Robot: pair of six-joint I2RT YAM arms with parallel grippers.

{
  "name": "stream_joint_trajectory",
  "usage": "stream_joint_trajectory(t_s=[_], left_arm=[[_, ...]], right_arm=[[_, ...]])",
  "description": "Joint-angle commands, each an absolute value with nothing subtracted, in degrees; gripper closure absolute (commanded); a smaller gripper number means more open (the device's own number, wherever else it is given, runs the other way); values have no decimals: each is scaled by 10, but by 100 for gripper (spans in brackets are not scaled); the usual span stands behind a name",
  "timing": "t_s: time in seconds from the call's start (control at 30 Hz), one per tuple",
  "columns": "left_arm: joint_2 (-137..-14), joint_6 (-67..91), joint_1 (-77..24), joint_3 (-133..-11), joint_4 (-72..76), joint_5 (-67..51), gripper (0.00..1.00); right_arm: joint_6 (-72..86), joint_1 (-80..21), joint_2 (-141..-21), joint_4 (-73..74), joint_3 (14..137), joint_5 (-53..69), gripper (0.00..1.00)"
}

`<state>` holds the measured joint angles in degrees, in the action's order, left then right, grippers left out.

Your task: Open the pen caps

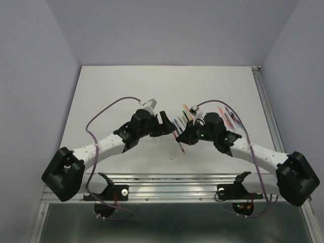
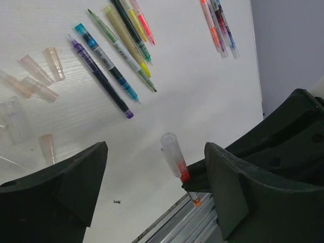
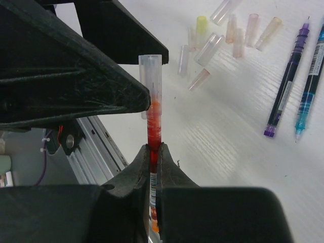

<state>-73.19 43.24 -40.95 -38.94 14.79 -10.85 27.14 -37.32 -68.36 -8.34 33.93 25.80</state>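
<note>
My right gripper (image 3: pixel 154 150) is shut on a red pen (image 3: pixel 153 129) and holds it above the table's middle. The pen's clear cap (image 3: pixel 151 76) is on its tip. In the left wrist view that cap (image 2: pixel 172 151) stands between the wide-open fingers of my left gripper (image 2: pixel 156 152), with a gap on each side. From above, the left gripper (image 1: pixel 164 124) and the right gripper (image 1: pixel 182 135) meet over the table's middle. Several loose pen caps (image 2: pixel 38 76) lie on the table, seen again as a cluster of caps (image 3: pixel 233 30). Several uncapped pens (image 2: pixel 111 55) lie beside them.
Three capped pens (image 2: pixel 217 25) lie apart to the right, the same group of pens (image 1: pixel 228 117) from above. A purple pen (image 3: pixel 286 96) and a blue pen (image 3: pixel 310 76) lie near the right gripper. A metal rail (image 1: pixel 167 179) runs along the near table edge.
</note>
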Motion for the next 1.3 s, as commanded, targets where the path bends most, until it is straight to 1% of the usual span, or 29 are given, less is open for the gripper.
stream_joint_trajectory(t_s=[0.0, 0.07, 0.1, 0.17, 0.2, 0.27, 0.37, 0.43, 0.47, 0.53, 0.57, 0.67, 0.7, 0.73, 0.77, 0.9, 0.97, 1.07, 1.17, 1.27], left_arm=[[-732, 440, -417, -417, 181, -93, 15], [-734, 442, -417, -418, 184, -93, 19], [-736, 444, -417, -417, 186, -92, 25], [-743, 442, -417, -420, 187, -92, 32], [-744, 439, -418, -423, 185, -92, 39], [-750, 436, -417, -427, 183, -95, 43], [-750, 435, -418, -426, 182, -92, 44], [-748, 436, -417, -427, 181, -91, 49], [-746, 436, -418, -427, 180, -91, 55], [-744, 435, -418, -427, 180, -89, 60], [-742, 437, -417, -427, 177, -87, 69], [-737, 437, -417, -429, 171, -81, 82], [-735, 437, -418, -429, 170, -79, 92], [-733, 439, -417, -429, 168, -77, 98], [-730, 440, -417, -431, 165, -70, 100], [-725, 453, -417, -438, 154, -28, 100], [-721, 467, -412, -440, 151, 1, 100], [-725, 485, -391, -453, 142, 37, 100], [-736, 491, -337, -464, 149, 27, 100], [-733, 496, -314, -466, 166, 18, 100]], right_arm=[[283, -394, -699, -131, 361, 246, 99], [284, -401, -702, -135, 364, 244, 99], [287, -405, -706, -145, 365, 243, 99], [294, -409, -708, -160, 364, 241, 99], [302, -412, -710, -171, 364, 239, 99], [308, -415, -713, -178, 364, 229, 99], [322, -417, -710, -206, 358, 218, 99], [330, -417, -708, -217, 357, 220, 99], [330, -417, -711, -215, 359, 219, 99], [330, -417, -713, -207, 364, 217, 99], [327, -417, -715, -200, 366, 216, 99], [328, -417, -717, -192, 368, 214, 99], [328, -417, -721, -187, 372, 217, 99], [328, -417, -723, -185, 374, 220, 99], [328, -418, -726, -183, 377, 226, 99], [339, -426, -746, -161, 388, 253, 99], [351, -445, -758, -173, 374, 285, 99], [385, -485, -765, -200, 343, 317, 99], [414, -540, -772, -203, 325, 309, 99], [440, -588, -778, -228, 314, 313, 99]])
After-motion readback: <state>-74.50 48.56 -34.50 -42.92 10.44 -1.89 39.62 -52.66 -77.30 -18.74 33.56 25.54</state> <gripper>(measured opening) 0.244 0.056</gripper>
